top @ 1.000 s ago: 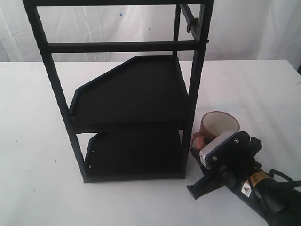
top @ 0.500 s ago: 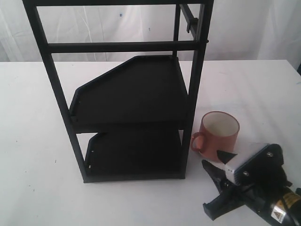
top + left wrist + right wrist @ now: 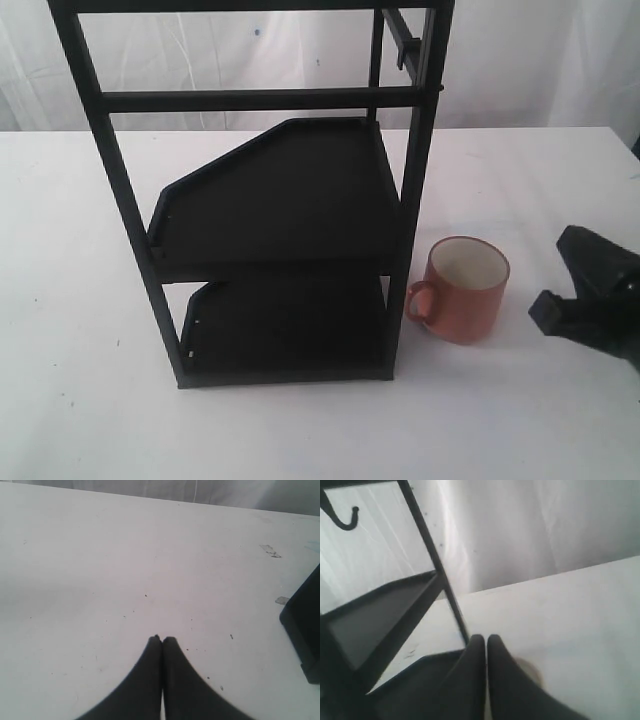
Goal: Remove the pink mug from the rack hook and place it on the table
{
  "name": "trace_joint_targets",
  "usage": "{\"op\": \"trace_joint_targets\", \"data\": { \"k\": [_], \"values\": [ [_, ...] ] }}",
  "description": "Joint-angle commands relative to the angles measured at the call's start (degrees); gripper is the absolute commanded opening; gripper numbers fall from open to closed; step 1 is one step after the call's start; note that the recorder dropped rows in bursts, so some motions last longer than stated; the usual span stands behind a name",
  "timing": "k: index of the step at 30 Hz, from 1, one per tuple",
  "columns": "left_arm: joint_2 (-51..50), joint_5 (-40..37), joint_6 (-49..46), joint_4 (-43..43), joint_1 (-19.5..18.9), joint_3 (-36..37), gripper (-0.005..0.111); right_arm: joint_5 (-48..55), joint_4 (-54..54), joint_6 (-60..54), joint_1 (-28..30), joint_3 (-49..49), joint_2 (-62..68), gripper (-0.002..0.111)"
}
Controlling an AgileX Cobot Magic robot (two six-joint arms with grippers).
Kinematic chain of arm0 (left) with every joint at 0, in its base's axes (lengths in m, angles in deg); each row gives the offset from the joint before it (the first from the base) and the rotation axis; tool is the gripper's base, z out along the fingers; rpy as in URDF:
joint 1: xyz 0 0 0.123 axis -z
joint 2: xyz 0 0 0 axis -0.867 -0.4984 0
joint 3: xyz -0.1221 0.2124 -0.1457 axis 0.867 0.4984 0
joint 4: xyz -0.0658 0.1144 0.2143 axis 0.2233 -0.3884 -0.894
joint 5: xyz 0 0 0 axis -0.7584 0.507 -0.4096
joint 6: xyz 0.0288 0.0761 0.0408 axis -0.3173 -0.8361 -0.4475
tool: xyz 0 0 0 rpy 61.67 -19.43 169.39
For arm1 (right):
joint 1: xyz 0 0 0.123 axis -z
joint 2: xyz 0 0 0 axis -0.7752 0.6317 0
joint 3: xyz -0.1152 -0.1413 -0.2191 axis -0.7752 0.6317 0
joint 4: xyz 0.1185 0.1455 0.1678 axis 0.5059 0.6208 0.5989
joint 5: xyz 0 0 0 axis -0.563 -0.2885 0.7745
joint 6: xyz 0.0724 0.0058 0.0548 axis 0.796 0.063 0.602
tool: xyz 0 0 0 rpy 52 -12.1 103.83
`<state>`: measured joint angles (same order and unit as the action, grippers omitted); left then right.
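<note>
White table carries black rack, pink mug.

**Matte black throughout**

Left gripper: two smooth black fingers, broad at the base and tapering to rounded tips, with a thin pale seam between them. Right gripper looks the same. Right arm: black, blocky, hard-edged.

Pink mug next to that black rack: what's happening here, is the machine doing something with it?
The pink mug is off the rack hook and stands upright on the white table, just beside the black rack's front post, handle toward it. Nothing holds it: the right gripper is shut and empty, off to the mug's side near the edge of the exterior view. The left gripper is shut too, over bare table. The job looks done.
</note>
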<state>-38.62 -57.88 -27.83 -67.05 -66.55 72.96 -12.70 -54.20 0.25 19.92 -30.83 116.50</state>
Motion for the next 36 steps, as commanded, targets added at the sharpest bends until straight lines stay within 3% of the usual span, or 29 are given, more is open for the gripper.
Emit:
{"op": "trace_joint_targets", "data": {
  "k": [1,4,7,12,14,16,20,28,30,32,33,35,36],
  "values": [
    [0.08,0.18,-0.01,0.47,0.32,0.12,0.0,16.19,15.12,-16.54,0.1,-7.71,-4.69,0.0],
    [0.08,0.18,-0.01,0.47,0.32,0.12,0.0,23.77,24.71,-30.84,0.79,-14.5,-5.04,0.0],
    [0.08,0.18,-0.01,0.47,0.32,0.12,0.0,28.88,42.85,-53.12,3.39,-21.21,-4.14,0.0],
    [0.08,0.18,-0.01,0.47,0.32,0.12,0.0,17.42,74.23,-96.24,9.14,-28.95,-2.22,0.0],
    [0.08,0.18,-0.01,0.47,0.32,0.12,0.0,11.56,78.87,-111.51,11.95,-31.0,-1.27,0.0],
    [0.08,0.18,-0.01,0.47,0.32,0.12,0.0,6.99,78.87,-119.47,14.9,-31.27,-0.36,0.0],
    [0.08,0.18,-0.01,0.47,0.32,0.12,0.0,-2.59,78.87,-119.56,20.21,-30.52,0.6,0.0],
    [0.08,0.18,-0.01,0.47,0.32,0.12,0.0,4.41,78.87,-118.55,25.3,-20.15,-1.11,0.0],
    [0.08,0.18,-0.01,0.47,0.32,0.12,0.0,15.92,78.87,-109.78,25.3,-18.14,-5.53,0.0],
    [0.08,0.18,-0.01,0.47,0.32,0.12,0.0,33.63,78.87,-95.29,25.3,-18.14,-12.01,0.0],
    [0.08,0.18,-0.01,0.47,0.32,0.12,0.0,48.06,76.72,-87.77,25.3,-18.85,-14.51,0.0],
    [0.08,0.18,-0.01,0.47,0.32,0.12,0.0,68.58,71.21,-86.84,25.3,-21.82,-15.24,0.0],
    [0.08,0.18,-0.01,0.47,0.32,0.12,0.0,72.76,67.77,-85.95,25.3,-23.17,-14.74,0.0]
  ]
}}
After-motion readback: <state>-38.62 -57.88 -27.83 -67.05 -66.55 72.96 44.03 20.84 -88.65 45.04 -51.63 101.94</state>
